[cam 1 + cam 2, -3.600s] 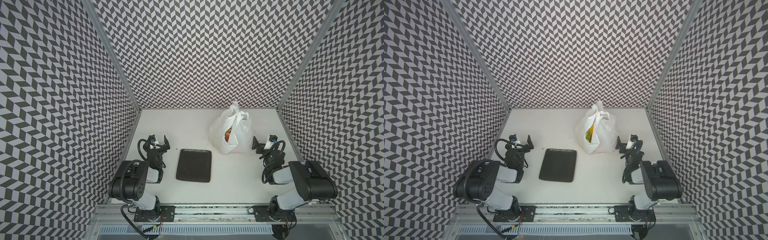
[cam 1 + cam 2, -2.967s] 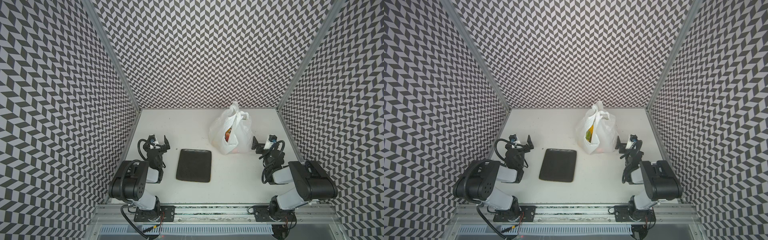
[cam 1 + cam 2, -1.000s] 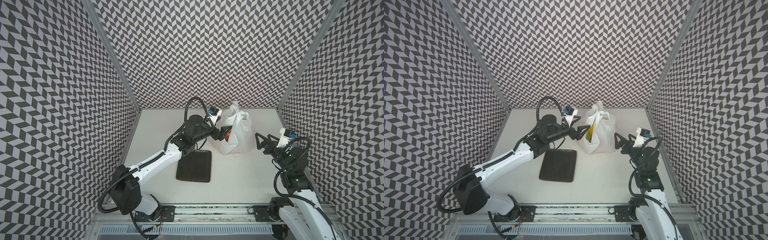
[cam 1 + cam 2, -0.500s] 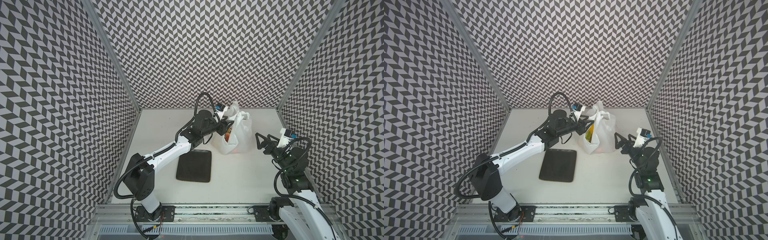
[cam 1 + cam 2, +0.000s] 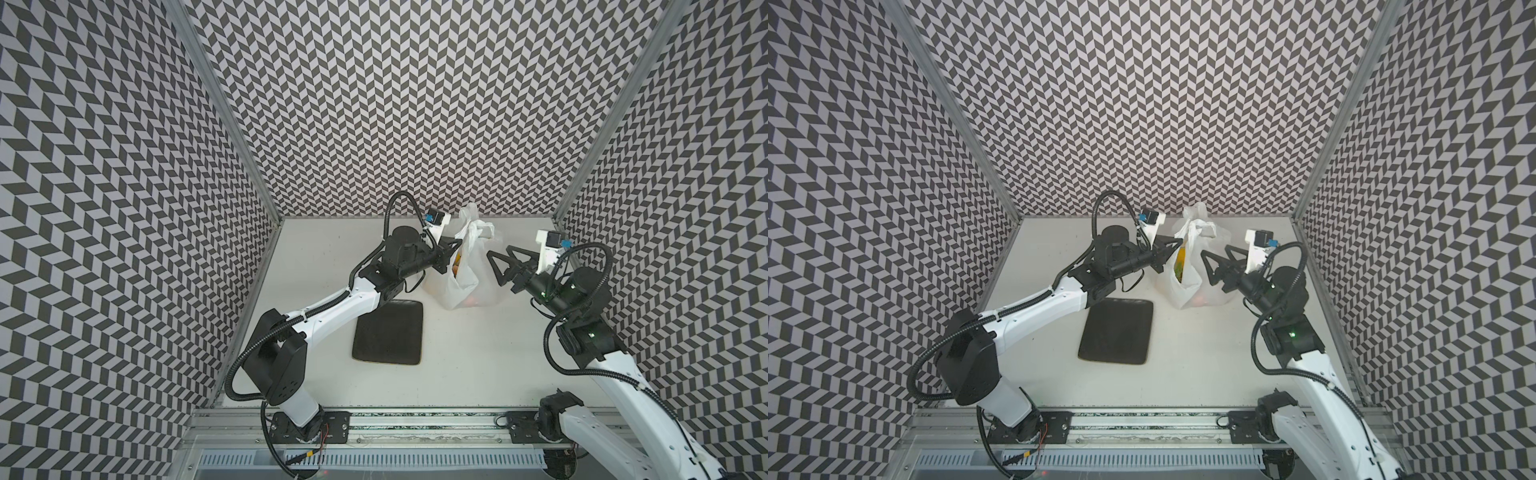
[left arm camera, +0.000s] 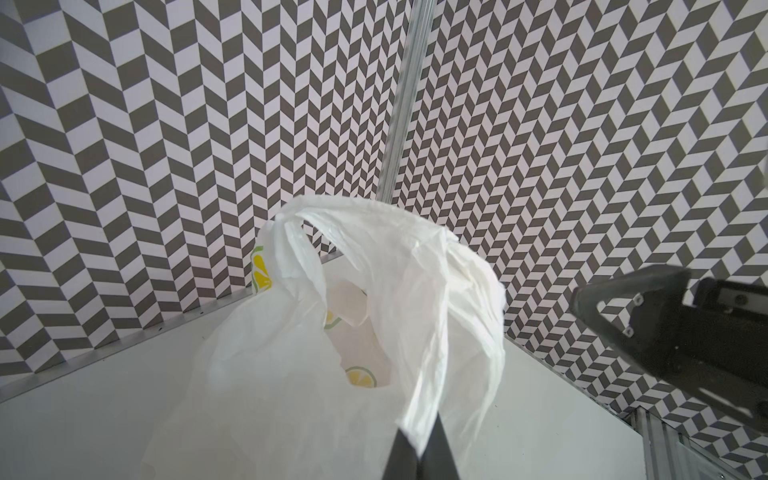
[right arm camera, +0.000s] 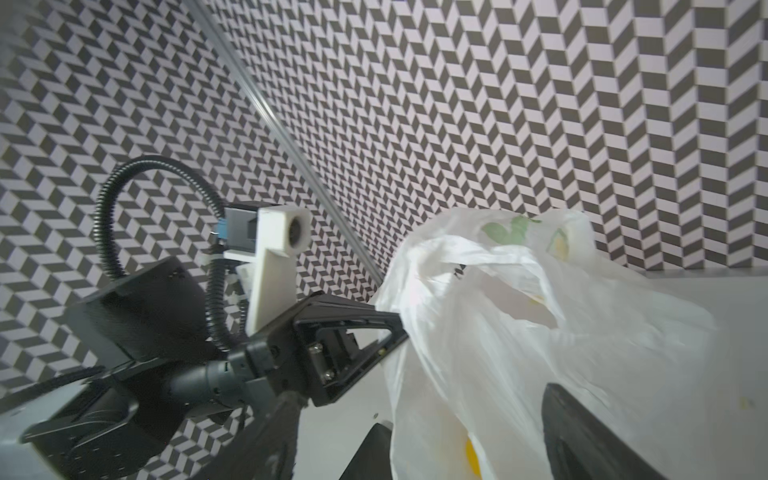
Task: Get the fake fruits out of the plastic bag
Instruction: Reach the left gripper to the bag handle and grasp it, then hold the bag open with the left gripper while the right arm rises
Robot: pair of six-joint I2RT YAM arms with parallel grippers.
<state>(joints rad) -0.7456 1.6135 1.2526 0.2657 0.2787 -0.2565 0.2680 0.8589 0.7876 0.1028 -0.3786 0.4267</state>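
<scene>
The left gripper pinches the plastic bag.
Its jaws are closed on the bag's thin edge; the right gripper gapes wide just beside it.

No legible text or labels

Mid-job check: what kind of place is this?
Probably a robot test cell, not a home: chevron-patterned walls enclose a white table, two arms are mounted on an aluminium rail, and the only props are a plastic bag of fake fruits and a dark plate.
</scene>
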